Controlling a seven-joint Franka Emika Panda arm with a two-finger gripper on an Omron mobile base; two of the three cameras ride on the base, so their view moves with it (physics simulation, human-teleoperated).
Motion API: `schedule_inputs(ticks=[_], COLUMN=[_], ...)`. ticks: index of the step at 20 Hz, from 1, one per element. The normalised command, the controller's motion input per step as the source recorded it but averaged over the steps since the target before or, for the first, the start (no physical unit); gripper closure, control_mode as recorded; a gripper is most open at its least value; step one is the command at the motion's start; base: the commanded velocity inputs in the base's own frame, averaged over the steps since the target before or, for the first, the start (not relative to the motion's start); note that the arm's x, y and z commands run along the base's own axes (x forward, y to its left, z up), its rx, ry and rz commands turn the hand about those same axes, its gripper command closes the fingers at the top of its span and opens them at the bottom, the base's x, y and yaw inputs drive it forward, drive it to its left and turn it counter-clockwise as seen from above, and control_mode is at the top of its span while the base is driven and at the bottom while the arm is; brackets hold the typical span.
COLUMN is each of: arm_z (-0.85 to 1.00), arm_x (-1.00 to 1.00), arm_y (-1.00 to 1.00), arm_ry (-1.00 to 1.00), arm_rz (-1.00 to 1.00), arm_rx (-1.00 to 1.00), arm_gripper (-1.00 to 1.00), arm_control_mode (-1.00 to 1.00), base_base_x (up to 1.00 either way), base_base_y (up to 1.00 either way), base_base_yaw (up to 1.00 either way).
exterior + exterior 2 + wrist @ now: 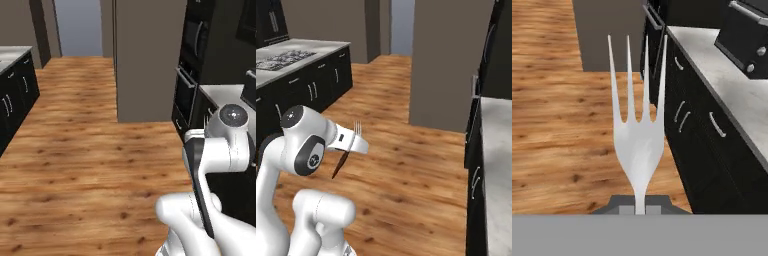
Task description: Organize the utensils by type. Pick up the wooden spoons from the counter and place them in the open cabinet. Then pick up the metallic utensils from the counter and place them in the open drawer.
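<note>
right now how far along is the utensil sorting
In hand: the fork, clamped at its neck between the shut fingers, tines pointing ahead, carried over the wood floor beside the counter. Left: setting it in the open drawer, which these views don't include. Whether the wooden spoons and the silver spoon are already put away can't be judged from here.

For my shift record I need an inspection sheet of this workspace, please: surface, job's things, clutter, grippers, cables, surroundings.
Surface: white marble counter on the right, over black cabinet fronts with silver handles.
Job's things: small silver fork, tines pointing away from the hand, dark handle hanging below it in the right base view.
Clutter: nothing seen.
Grippers: gripper shut on the fork's neck.
Cables: nothing seen.
Surroundings: wooden plank floor, grey wall block, dark appliance on the counter.
</note>
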Motion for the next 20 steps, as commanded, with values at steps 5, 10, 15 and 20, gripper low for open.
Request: schedule_inputs(ticks=[5,10,15,20], arm_z=[0.00,0.00,0.00,0.00], arm_x=[0.00,0.00,0.00,0.00], arm_y=[0.00,0.00,0.00,0.00], arm_ry=[0.00,0.00,0.00,0.00], arm_rz=[0.00,0.00,0.00,0.00], arm_rx=[0.00,0.00,0.00,0.00], arm_gripper=[1.00,1.00,1.00,1.00], arm_control_mode=[1.00,1.00,1.00,1.00], base_base_x=[-0.19,-0.15,-0.08,0.00], base_base_y=[0.00,0.00,0.00,0.00], base_base_yaw=[0.60,0.60,0.58,0.55])
